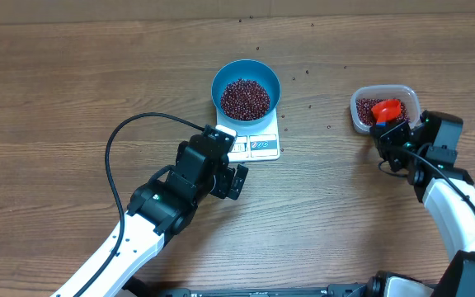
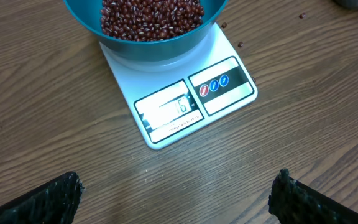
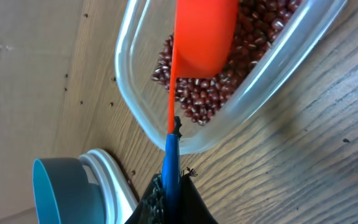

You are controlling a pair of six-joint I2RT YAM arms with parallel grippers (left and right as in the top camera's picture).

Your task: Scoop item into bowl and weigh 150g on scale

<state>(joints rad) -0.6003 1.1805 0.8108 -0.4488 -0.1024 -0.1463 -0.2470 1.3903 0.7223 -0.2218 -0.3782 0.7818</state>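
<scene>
Blue plastic catches the eye first: the bowl [image 1: 219,82] sits on the white scale [image 1: 262,147] near the middle of the wooden table [image 1: 72,74], and it holds a good heap of dark red beans [image 1: 246,98]. The scale's display [image 2: 169,112] faces the left arm, but its digits are too washed out for me to read. The left gripper [image 1: 234,157] hovers just short of that edge of the scale, jaws spread wide, with nothing between them.

Over to the right, well apart from the scale, a clear container [image 1: 411,97] has more of the same beans in it. A red scoop [image 1: 386,108] lies with its cup inside the container, on top of those beans. The right gripper [image 3: 171,199] is clamped tight on the scoop's thin blue handle [image 3: 171,155] at the container's near rim. A few loose beans are scattered on the bare wood between bowl and container.
</scene>
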